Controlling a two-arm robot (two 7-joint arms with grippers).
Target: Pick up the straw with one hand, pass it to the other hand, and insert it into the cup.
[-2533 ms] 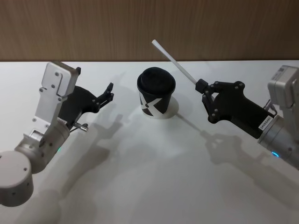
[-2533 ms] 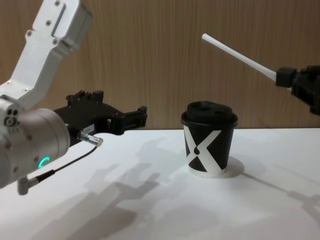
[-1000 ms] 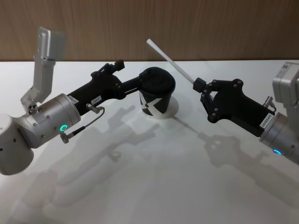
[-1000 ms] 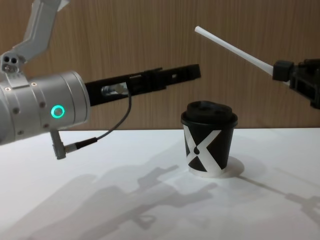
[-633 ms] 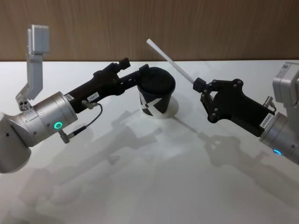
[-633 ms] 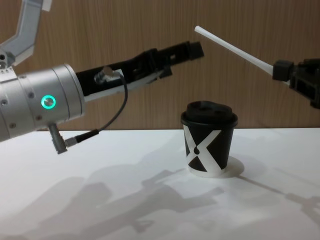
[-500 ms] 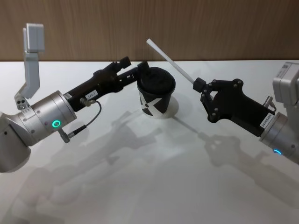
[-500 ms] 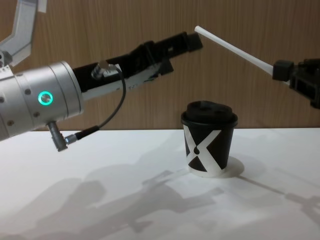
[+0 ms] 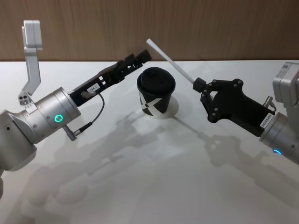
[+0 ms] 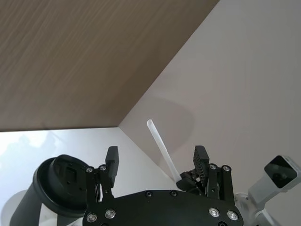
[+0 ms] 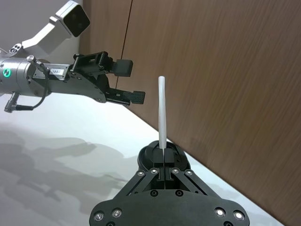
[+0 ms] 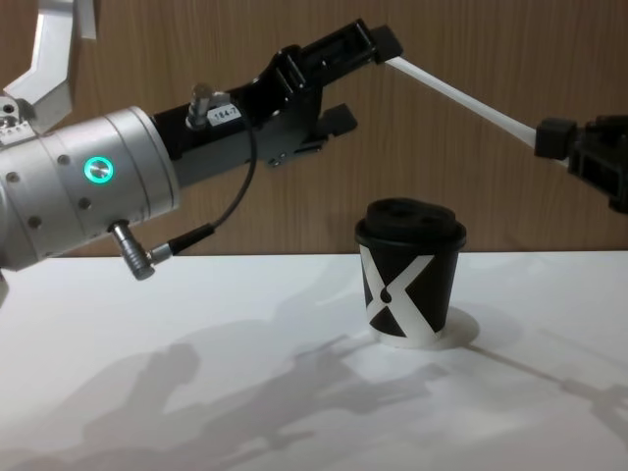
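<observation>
My right gripper (image 9: 198, 85) is shut on the lower end of the white straw (image 9: 170, 61), holding it slanted in the air above and to the right of the cup (image 9: 156, 93). The black cup with a white X (image 12: 410, 275) stands lidded on the table. My left gripper (image 9: 144, 56) reaches in from the left, raised above the cup, and is open. In the left wrist view the straw (image 10: 160, 146) shows between the two spread fingers (image 10: 112, 159). In the chest view the left gripper (image 12: 358, 78) meets the straw's free end (image 12: 397, 64). The right wrist view shows the straw (image 11: 162, 113) rising from my right gripper (image 11: 163, 157).
The white table (image 9: 140, 177) stretches to a wooden wall (image 9: 210, 28) right behind the cup. A thin black cable with a metal plug (image 12: 137, 263) hangs under the left wrist.
My left gripper has risen from beside the cup's lid up to the straw's free end, its fingers spread. The right gripper and straw have held still.
</observation>
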